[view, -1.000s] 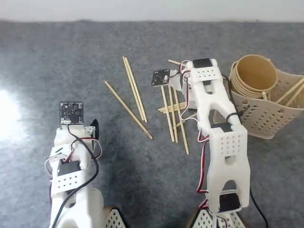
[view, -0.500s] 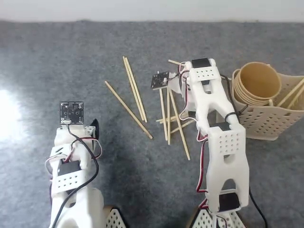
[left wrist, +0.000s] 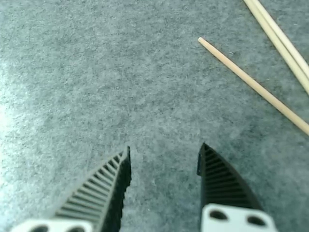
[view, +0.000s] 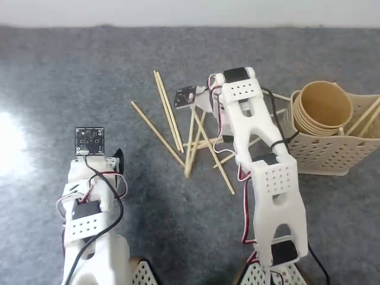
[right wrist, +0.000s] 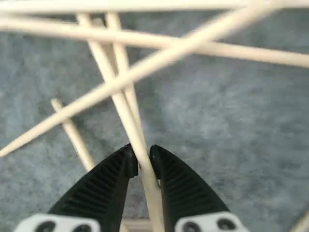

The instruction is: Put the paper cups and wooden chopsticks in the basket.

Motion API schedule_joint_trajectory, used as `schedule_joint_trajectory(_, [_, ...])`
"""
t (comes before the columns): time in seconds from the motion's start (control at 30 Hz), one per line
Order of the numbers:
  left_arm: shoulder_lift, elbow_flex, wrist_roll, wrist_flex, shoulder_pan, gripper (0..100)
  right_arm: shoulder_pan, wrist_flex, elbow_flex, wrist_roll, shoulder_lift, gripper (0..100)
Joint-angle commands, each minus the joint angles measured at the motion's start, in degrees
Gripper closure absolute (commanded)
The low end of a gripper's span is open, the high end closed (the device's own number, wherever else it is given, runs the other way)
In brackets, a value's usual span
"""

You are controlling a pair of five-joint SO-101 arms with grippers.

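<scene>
Wooden pale chopstick clamped tight in my right claw, above the crossed heap of loose wooden sticks mid-table, just left of the beige perforated plastic basket. Stacked tan paper cups sit inside the basket. My left claw is spread wide, holding nothing, over grey carpet near-left; one single stick and a pair lie beyond it.

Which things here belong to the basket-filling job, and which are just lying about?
Job: paper cups, stacked in the basket; chopsticks standing in the basket beside them; loose chopsticks lying outside it; one chopstick pinched in the right gripper.
Lying about: grey carpet; left gripper, open over bare carpet.
</scene>
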Motion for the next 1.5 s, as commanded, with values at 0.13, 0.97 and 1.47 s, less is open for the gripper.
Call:
schedule_joint_trajectory(0.13, [-0.97,-0.4,-0.53,-1.32,0.62,79,-1.98,4.44,-9.58,-3.08,-4.53,99.1])
schedule_joint_trajectory(0.97, [-0.97,-0.4,-0.53,-1.32,0.62,79,-2.77,8.04,-1.41,-7.91,-11.12,99.1])
schedule_joint_trajectory(1.47, [-0.97,-0.4,-0.53,-1.32,0.62,79,-4.35,-0.4,9.49,-7.74,-8.66,98.9])
